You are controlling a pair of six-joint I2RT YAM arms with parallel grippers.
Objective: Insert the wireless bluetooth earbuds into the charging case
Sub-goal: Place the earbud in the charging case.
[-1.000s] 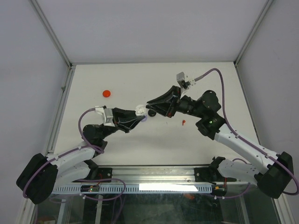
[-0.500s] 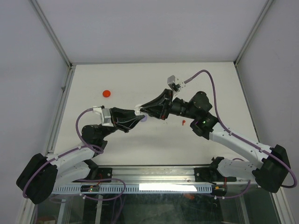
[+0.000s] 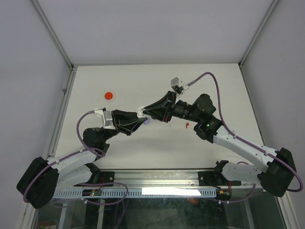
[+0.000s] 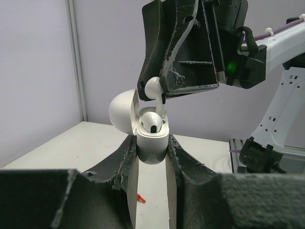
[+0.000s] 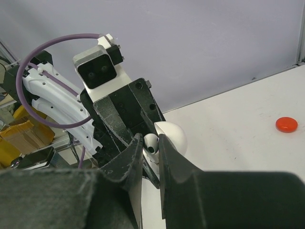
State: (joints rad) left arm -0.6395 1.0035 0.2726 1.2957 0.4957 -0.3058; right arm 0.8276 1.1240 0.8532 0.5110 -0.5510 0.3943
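The open charging case (image 4: 151, 149), one earbud (image 4: 151, 121) seated inside, is gripped by the left jaws. A white earbud (image 4: 153, 87) is pinched by the right jaws just above it; a red disc (image 3: 109, 95) is seen far left.

- This is looking like a robotics lab test cell: plain pale panels (image 3: 157, 28) are enclosing a bare white table (image 3: 143, 81).
- Metal frame posts (image 3: 52, 33) are running up the corners.
- A left arm (image 3: 71, 160) and a right arm (image 3: 243, 145) are standing bolted to a rail (image 3: 157, 177), trailing purple cables (image 3: 206, 73).
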